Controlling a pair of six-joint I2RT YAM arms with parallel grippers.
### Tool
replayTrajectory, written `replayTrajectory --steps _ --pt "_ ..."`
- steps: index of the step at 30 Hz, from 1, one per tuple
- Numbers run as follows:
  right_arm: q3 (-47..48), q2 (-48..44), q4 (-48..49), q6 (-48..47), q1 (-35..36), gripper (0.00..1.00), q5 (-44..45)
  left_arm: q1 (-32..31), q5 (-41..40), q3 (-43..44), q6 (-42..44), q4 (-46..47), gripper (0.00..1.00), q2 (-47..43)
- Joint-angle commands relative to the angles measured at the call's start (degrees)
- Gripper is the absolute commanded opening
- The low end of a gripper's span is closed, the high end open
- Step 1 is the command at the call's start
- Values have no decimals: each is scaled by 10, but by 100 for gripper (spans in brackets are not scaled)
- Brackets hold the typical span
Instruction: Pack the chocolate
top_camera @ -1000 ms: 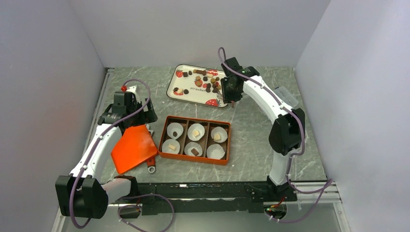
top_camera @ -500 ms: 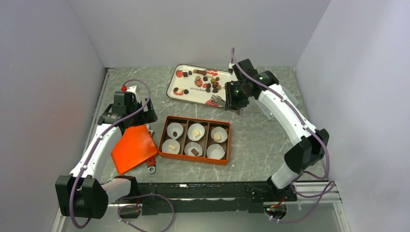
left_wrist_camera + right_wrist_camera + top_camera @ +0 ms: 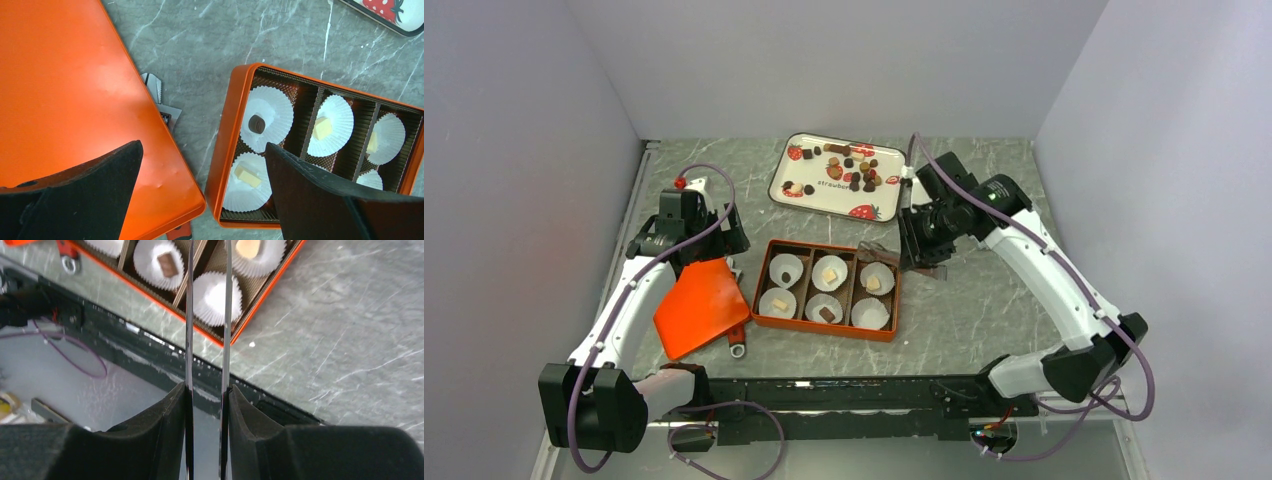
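Note:
Several loose chocolates [image 3: 854, 170] lie on the white strawberry tray [image 3: 776, 190] at the back. The orange box [image 3: 827, 290] holds several white paper cups, most with one chocolate; the near right cup [image 3: 870, 314] [image 3: 217, 297] is empty. My right gripper [image 3: 921, 250] [image 3: 206, 390] is shut on metal tongs [image 3: 879, 250] [image 3: 227, 315], whose blades reach over the box's right end. The tong tips are cut off in the right wrist view, so I cannot tell whether they hold a chocolate. My left gripper [image 3: 714, 245] [image 3: 202, 190] is open and empty above the gap between lid and box.
The orange lid [image 3: 699, 305] [image 3: 75, 100] lies left of the box, partly on a red-handled wrench [image 3: 736, 340] [image 3: 159, 97]. The black rail [image 3: 150, 350] runs along the table's near edge. Grey walls stand close on three sides.
My right arm has swung with the tongs from the tray's right edge forward to the box's right end. The left arm has not moved.

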Motion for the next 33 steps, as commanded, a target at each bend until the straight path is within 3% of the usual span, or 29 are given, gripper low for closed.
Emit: replayTrajectory --steps 1,7,21,33 --pt "-16 -32 -45 6 43 33 -11 4 4 -1 -2 15 99 -13" --pt "-62 -47 -52 34 89 33 22 4 4 -2 -2 16 99 -15" --pt "-141 -49 -7 48 107 33 18 4 4 -1 -2 15 99 -9" --pt "-149 -42 18 52 107 47 19 4 4 -1 -2 15 99 -4"
